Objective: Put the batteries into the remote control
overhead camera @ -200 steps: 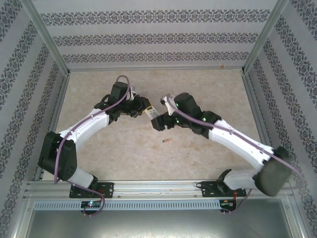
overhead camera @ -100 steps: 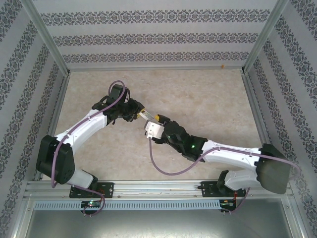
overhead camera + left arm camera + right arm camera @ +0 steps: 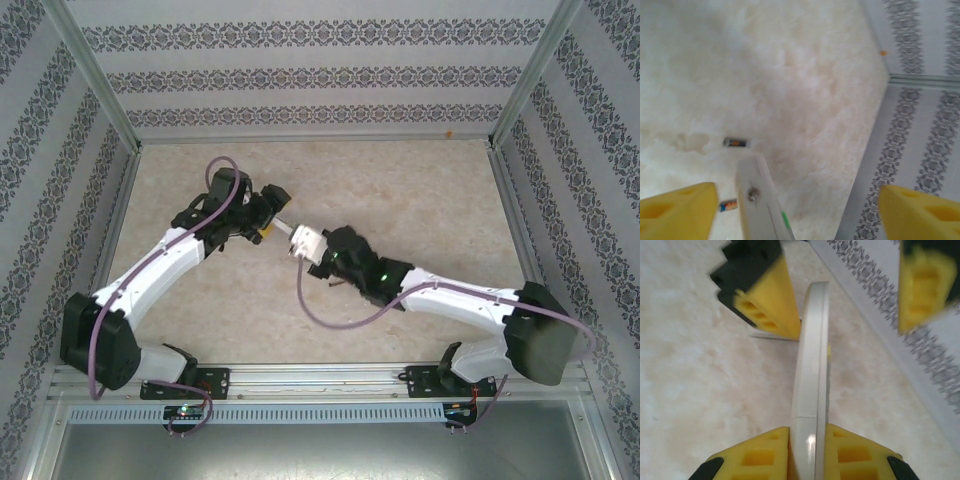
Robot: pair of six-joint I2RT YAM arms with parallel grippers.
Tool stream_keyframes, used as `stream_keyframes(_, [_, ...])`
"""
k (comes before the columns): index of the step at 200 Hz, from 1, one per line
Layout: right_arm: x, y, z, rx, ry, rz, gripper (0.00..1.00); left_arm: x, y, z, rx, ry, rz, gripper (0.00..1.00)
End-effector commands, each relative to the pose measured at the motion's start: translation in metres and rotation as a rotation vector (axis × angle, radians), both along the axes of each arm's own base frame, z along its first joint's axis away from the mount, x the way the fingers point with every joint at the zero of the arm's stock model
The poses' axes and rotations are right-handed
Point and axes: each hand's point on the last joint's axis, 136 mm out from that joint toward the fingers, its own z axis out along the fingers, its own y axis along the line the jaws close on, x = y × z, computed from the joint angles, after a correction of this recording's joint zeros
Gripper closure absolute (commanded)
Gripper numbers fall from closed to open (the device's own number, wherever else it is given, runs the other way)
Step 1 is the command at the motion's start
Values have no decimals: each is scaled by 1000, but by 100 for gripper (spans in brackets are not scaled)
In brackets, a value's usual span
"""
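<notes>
Beige marbled table (image 3: pixel 430 200), patterned walls on three sides. A battery (image 3: pixel 735 143) lies flat on it. A second battery (image 3: pixel 728 205) lies nearer the left wrist camera, apart from the first. In the right wrist view a flat white piece (image 3: pixel 765 334) rests on the surface.

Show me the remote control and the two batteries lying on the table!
remote control (image 3: pixel 810 365): right wrist view, on its narrow white edge.
upper battery (image 3: pixel 735 142): left wrist view, on its dark middle.
lower battery (image 3: pixel 729 204): left wrist view, on its visible middle.

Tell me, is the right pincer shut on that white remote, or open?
Shut: the right pincer has its yellow fingers pressed on both faces of the remote, in the right wrist view.
</notes>
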Motion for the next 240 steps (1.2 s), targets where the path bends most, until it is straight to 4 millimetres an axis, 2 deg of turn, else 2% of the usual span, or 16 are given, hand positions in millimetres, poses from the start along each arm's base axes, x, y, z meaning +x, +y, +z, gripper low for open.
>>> stream_keyframes(1, [-23, 2, 45, 374, 473, 99, 86, 9, 14, 62, 60, -332, -39, 8])
stream_keyframes(26, [-23, -5, 77, 576, 736, 120, 87, 1, 13, 88, -20, -462, -143, 4])
stream_keyframes(42, [-19, -8, 95, 670, 837, 130, 87, -2, 11, 96, -120, -478, -188, 4])
stream_keyframes(69, [-15, -7, 124, 807, 919, 185, 87, -6, -5, 114, -283, -532, -277, 4])
stream_keyframes(85, [-14, -4, 132, 826, 927, 211, 86, -4, -9, 118, -367, -542, -279, 4])
stream_keyframes(100, [-10, -4, 136, 845, 930, 214, 86, 0, -8, 115, -418, -528, -249, 10])
stream_keyframes(129, [-3, -1, 144, 895, 940, 212, 86, 0, -13, 120, -516, -562, -272, 34])
stream_keyframes(153, [7, 7, 134, 916, 983, 160, 81, 2, -14, 118, -553, -563, -274, 55])
stream_keyframes(174, [21, 14, 120, 943, 1041, 87, 76, 5, -14, 111, -532, -553, -268, 68])
stream_keyframes(191, [28, 16, 108, 961, 1079, 17, 63, 6, -11, 110, -506, -578, -254, 76])
stream_keyframes(217, [32, 13, 79, 1002, 1087, -143, 46, 21, 6, 99, -374, -614, -137, 88])
stream_keyframes(240, [27, 18, 62, 1007, 1100, -199, 44, 32, 19, 94, -274, -648, -53, 97])
